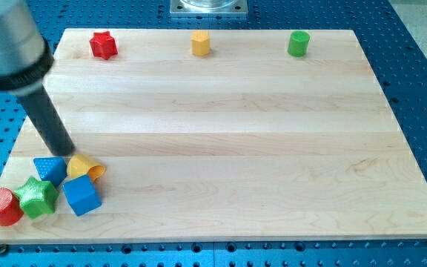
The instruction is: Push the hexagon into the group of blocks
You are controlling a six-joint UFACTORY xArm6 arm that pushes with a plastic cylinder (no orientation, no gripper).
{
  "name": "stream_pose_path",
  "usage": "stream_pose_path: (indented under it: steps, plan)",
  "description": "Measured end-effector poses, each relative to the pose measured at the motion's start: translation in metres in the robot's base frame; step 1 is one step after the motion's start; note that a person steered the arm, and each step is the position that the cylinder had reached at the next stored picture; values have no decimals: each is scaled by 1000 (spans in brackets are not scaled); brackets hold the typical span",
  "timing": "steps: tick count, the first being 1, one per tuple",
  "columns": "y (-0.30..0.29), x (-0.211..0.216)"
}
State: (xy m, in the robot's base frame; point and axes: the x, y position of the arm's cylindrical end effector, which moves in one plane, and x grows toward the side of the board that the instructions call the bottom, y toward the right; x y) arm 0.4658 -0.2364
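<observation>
A yellow hexagon [200, 43] stands near the view's top edge of the wooden board [228, 141], at the middle. A group of blocks lies at the view's bottom left: a red cylinder [1, 207], a green star [38, 196], a blue triangle [50, 169], a yellow rounded block [85, 167] and a blue cube [80, 195]. My tip [64, 152] rests on the board just above the group, between the blue triangle and the yellow rounded block. It is far from the hexagon, down and to the left of it.
A red star [103, 45] sits at the view's top left of the board and a green cylinder [298, 43] at the top right. The board lies on a blue perforated table [421, 89]. A metal base [208, 7] shows at the top.
</observation>
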Motion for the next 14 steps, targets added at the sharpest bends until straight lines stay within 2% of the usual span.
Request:
stream_pose_path:
  steps: [1, 2, 3, 4, 5, 7, 9, 10, 11, 12, 13, 14]
  plan:
    - [-7, -121]
    - [39, -236]
    - [77, -243]
    - [76, -249]
    - [69, -273]
    - [82, -275]
    - [180, -206]
    - [260, -175]
    - [311, -237]
    - [226, -236]
    - [132, -119]
    - [144, -118]
